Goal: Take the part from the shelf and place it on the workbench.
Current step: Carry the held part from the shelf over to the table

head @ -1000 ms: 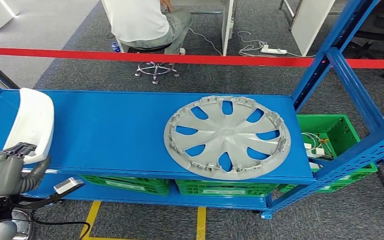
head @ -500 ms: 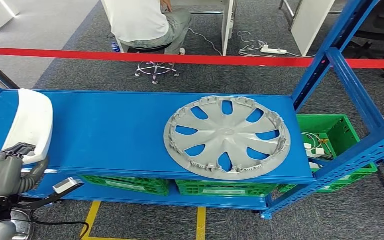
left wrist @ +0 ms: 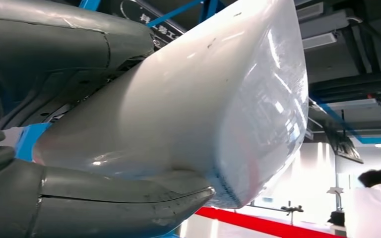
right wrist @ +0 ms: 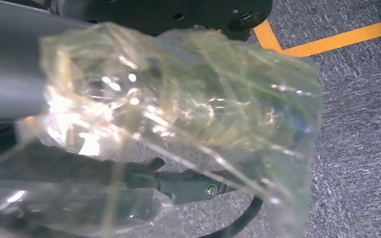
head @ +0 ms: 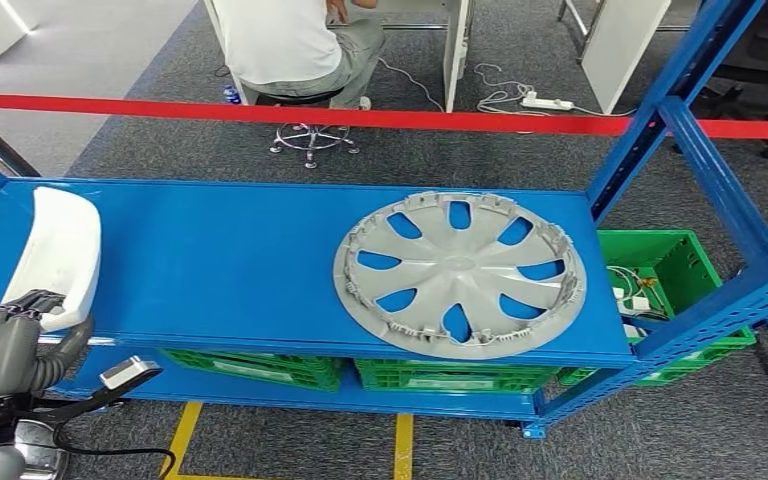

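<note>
Lowered slightly since earlier, left hand [head: 5, 345] grips the white part [head: 58, 255] at the blue shelf [head: 230, 265] edge; right hand state cannot be determined.

Crinkled clear film [right wrist: 178, 124] blurs and hides the right robot hand [right wrist: 129, 183] behind it.

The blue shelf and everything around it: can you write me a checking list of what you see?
Surface: blue metal shelf, flat top.
Job's things: white curved plastic part at the shelf's left end, gripped by the left hand.
Clutter: grey plastic wheel cover lying flat.
Hands: right hand blurred behind clear plastic wrap; state unclear.
Cables: white power strip on the carpet.
Surroundings: green crates, red barrier tape, seated person.
</note>
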